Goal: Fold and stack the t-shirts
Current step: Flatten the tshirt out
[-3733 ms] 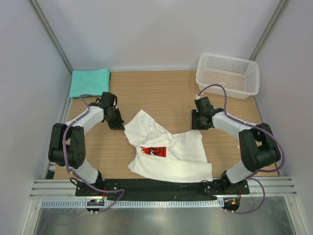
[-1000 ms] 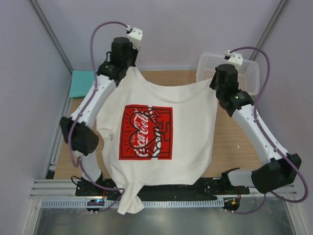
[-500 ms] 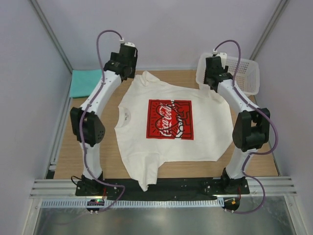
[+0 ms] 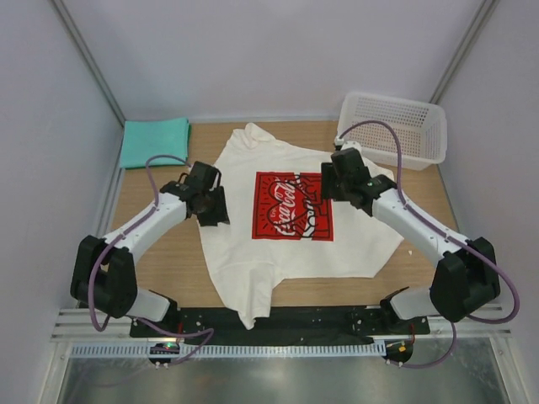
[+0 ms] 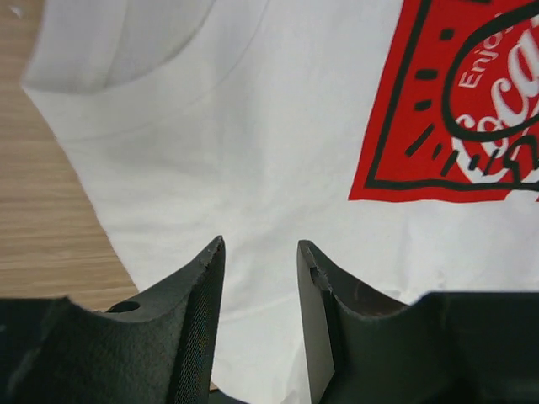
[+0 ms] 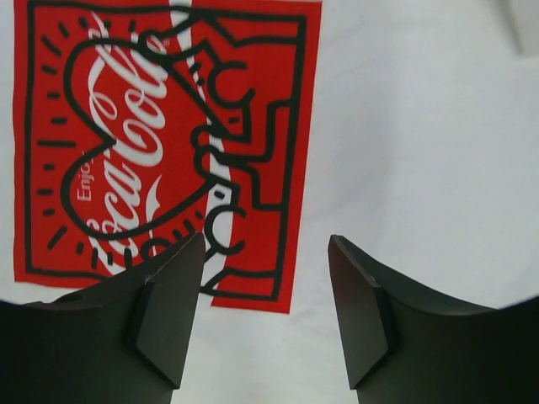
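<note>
Top cam sits high, above and behind the arm bases, and looks down on the whole table (image 4: 168,261). Both wrist cams look down from very near on the white t-shirt (image 4: 253,252): left one by its collar, right one over the red print (image 6: 160,151). All 3 views share this print.

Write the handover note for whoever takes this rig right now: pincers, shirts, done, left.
Left pincer: open, holding nothing, over the left part of the white t-shirt, beside the print.
Right pincer: open, holding nothing, over the red print.
White t-shirt: spread out print-up mid-table, one sleeve trailing over the near edge.
Teal t-shirt: lies folded in the far left corner.
Done: teal shirt looks folded; white one is laid out.
Left: fold the white t-shirt, then stack the two.
</note>
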`<state>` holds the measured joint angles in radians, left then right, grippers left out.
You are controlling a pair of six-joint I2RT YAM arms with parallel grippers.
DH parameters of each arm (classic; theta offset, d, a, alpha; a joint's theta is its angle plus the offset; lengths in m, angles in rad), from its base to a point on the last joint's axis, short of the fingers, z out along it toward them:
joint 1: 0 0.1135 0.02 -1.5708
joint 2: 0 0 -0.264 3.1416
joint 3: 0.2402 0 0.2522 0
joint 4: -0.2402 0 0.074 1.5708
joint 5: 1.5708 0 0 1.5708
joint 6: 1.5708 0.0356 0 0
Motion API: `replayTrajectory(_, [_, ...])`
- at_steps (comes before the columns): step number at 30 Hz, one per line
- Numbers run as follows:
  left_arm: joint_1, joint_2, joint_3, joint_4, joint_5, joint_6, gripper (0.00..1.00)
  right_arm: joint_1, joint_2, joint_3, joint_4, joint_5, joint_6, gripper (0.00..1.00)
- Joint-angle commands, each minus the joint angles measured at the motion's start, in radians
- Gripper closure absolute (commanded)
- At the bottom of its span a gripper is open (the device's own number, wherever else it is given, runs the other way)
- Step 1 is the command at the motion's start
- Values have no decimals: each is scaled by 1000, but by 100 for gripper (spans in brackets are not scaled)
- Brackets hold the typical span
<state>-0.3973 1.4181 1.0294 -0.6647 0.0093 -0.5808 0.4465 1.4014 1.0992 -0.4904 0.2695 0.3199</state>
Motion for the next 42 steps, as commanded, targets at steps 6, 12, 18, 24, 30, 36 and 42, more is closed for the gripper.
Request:
replayTrajectory(6, [32,189,-97,145,124,-231,58,4,-166,-219,-2,-84,124,34])
replayTrajectory(12, [187,391,-24,160,175,-168,59,1,-232,-222,-59,-3,119,31])
replayTrajectory(18, [271,590,301,42,126,-2,65,-6,-205,-236,-73,-4,145,28])
replayTrajectory(24, [275,428,390,-42,48,53,50,-17,-108,-232,-82,-21,151,25])
replayTrajectory(30, [278,65,93,-75,38,23,39,-31,-100,-249,-111,-19,198,27])
replayTrajectory(36, [314,-172,-239,-70,118,-134,38,-103,-205,-346,-168,-93,391,30])
replayTrajectory(42, [350,-168,-344,-3,195,-221,38,-207,-409,-501,-224,-150,553,32])
